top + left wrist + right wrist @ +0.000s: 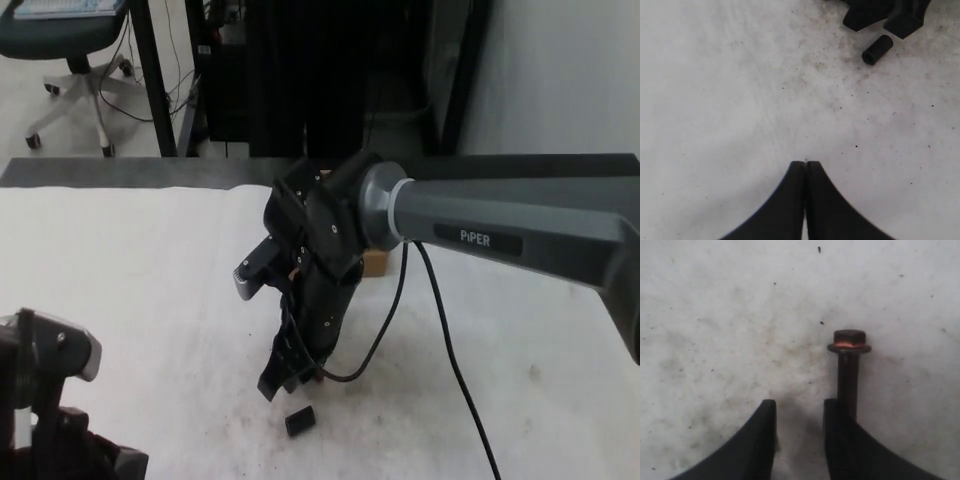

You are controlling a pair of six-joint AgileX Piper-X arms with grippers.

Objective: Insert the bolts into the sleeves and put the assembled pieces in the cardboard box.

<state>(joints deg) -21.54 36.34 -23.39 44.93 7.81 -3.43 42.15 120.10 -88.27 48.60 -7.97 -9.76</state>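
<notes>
White cloth covers the worktop [120, 270], which ends in a dark strip at its far edge; past that stand black frame legs and an office chair [70, 50] on a pale floor. From behind the arms, the right arm [520, 225] comes in across the far half and bends down at the wrist. It carries a short line of white print on its grey forearm. The right fingers [283, 375] point down at the cloth. One black sleeve [300, 420] lies just on the near side of their tips, apart from them. A tan corner of the cardboard box [375, 263] shows beyond the fingers, behind the wrist. A black cable [445, 345] trails from the wrist toward the near edge. The left arm [45, 400] sits well to one side of those fingers, with open cloth between.

On the left wrist, the left fingers [806, 167] are pressed together with nothing between them. Ahead of them, well apart, lies the one sleeve [877, 49] on its side, just beside the other arm's black tips [900, 17].

On the right wrist, the right fingers [767, 430] stand apart, the gap holding only cloth. One rusty bolt [849, 365] lies ahead, its flanged hex head farthest from the fingers. Its shank runs back behind one finger, outside the gap.
</notes>
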